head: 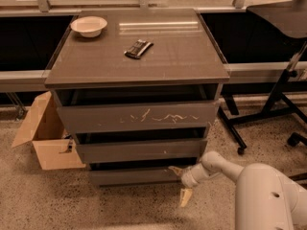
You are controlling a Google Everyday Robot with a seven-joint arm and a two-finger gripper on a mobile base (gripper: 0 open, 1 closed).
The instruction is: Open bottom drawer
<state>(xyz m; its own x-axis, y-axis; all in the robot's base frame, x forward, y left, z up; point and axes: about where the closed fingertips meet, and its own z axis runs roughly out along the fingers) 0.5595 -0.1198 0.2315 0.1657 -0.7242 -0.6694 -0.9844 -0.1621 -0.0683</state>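
The drawer (129, 176) is the lowest and shallowest front of a dark grey-brown cabinet, plain and nearly unmarked, standing out slightly with a dark gap above it. My gripper (180, 183) is at the drawer's right end, low near the floor. One pale finger (175, 170) reaches to the drawer's top edge and the other finger (185, 197) hangs down in front of it, so the fingers are spread apart. My white arm (225, 166) comes in from the lower right.
Above are the mid-height front (141, 150) and the tall scratched front (139, 116). On the cabinet top lie a white bowl (88, 26) and a dark packet (138, 48). An open cardboard box (45, 133) stands at left, a black stand's legs (268, 109) at right.
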